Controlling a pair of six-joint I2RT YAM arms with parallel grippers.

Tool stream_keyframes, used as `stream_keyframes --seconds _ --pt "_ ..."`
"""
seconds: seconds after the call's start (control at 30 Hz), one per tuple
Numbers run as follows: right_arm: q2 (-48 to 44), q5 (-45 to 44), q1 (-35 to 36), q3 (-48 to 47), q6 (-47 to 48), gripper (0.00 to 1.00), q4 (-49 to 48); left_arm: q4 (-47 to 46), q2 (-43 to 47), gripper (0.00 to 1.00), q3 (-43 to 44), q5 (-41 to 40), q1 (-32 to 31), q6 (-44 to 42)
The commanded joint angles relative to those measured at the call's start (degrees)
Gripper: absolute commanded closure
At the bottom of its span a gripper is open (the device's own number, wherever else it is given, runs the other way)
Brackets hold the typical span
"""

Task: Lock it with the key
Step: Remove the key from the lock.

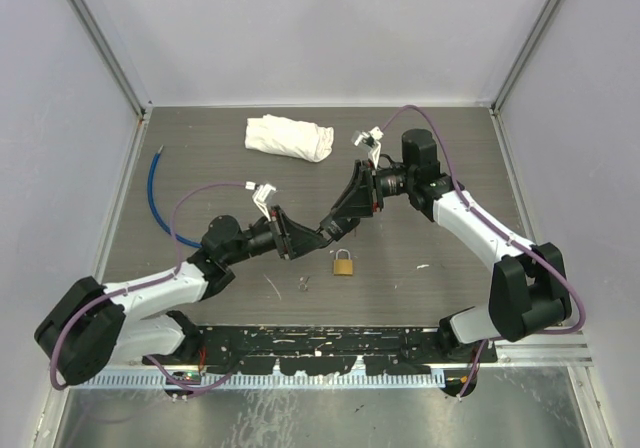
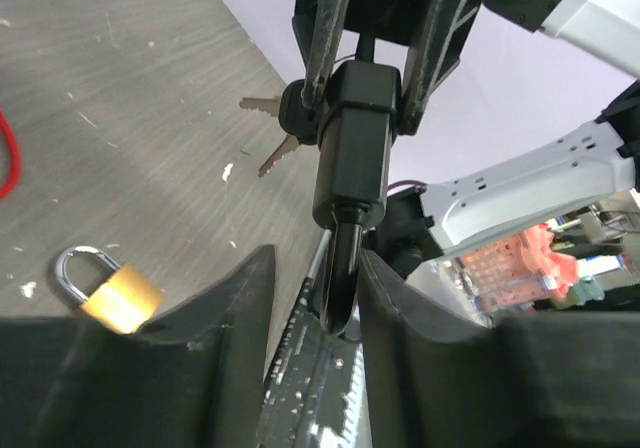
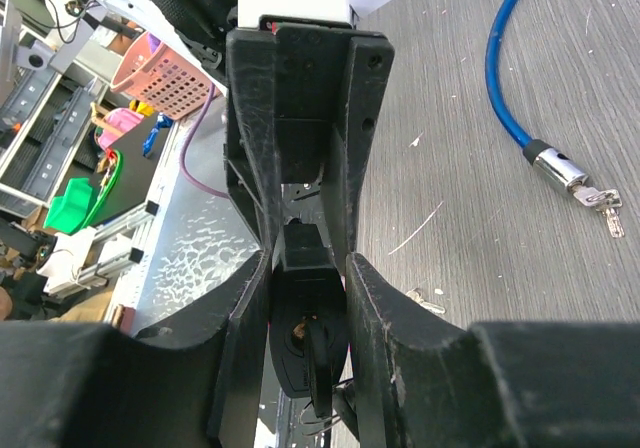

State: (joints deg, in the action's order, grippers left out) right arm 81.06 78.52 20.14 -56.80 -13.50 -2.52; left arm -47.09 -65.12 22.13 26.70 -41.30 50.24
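Above the table's middle, my right gripper (image 1: 337, 226) (image 3: 306, 263) is shut on a black lock (image 2: 352, 158) (image 3: 290, 353). Its fingers (image 3: 372, 308) press both sides of the lock body. A black-headed key (image 3: 318, 368) sits in the keyhole and points toward my left gripper (image 1: 298, 240) (image 2: 315, 263). The key's head (image 2: 340, 268) hangs between the left fingers (image 2: 225, 318). It lies close against the right-hand finger, with a clear gap to the left-hand one, so this gripper is open.
A brass padlock (image 1: 343, 263) (image 2: 118, 298) lies on the table just below the grippers, with small loose keys (image 1: 305, 285) (image 3: 425, 301) nearby. A blue cable lock (image 1: 155, 193) (image 3: 500, 68) curves at the left. A white cloth (image 1: 290, 136) lies at the back.
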Motion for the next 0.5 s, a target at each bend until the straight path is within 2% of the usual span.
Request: stream_keyframes --seconds 0.0,0.07,0.1,0.17,0.27,0.33,0.4,0.47 --pt "-0.71 1.47 0.07 -1.02 -0.62 0.99 -2.15 -5.68 -2.79 0.72 4.03 3.09 -0.48 0.01" --pt "-0.92 1.37 0.01 -1.09 1.0 0.99 -1.1 -6.98 -3.23 0.95 3.81 3.38 -0.39 -0.51" --pt "-0.9 1.33 0.02 -1.42 2.63 0.99 0.05 -7.17 -2.79 0.99 3.46 3.07 -0.31 -1.33" --pt "-0.9 1.23 -0.44 -2.29 6.44 0.95 3.75 -4.56 -0.85 1.0 3.02 2.22 -0.21 -4.1" --pt "-1.09 1.64 -3.05 -3.95 10.64 0.66 8.38 4.45 3.37 1.0 3.42 2.25 0.23 -10.88" --pt "-1.84 -0.19 -5.23 -6.24 17.67 0.49 17.88 9.19 6.15 1.0 3.04 3.64 1.0 -15.44" --pt "-2.11 -5.04 -5.65 -9.92 30.16 0.4 30.22 10.96 7.91 1.0 2.4 6.13 1.4 -19.15" --pt "-1.86 -7.76 -5.69 -12.01 38.39 0.37 36.62 12.89 9.27 1.0 2.61 8.0 1.48 -22.82"
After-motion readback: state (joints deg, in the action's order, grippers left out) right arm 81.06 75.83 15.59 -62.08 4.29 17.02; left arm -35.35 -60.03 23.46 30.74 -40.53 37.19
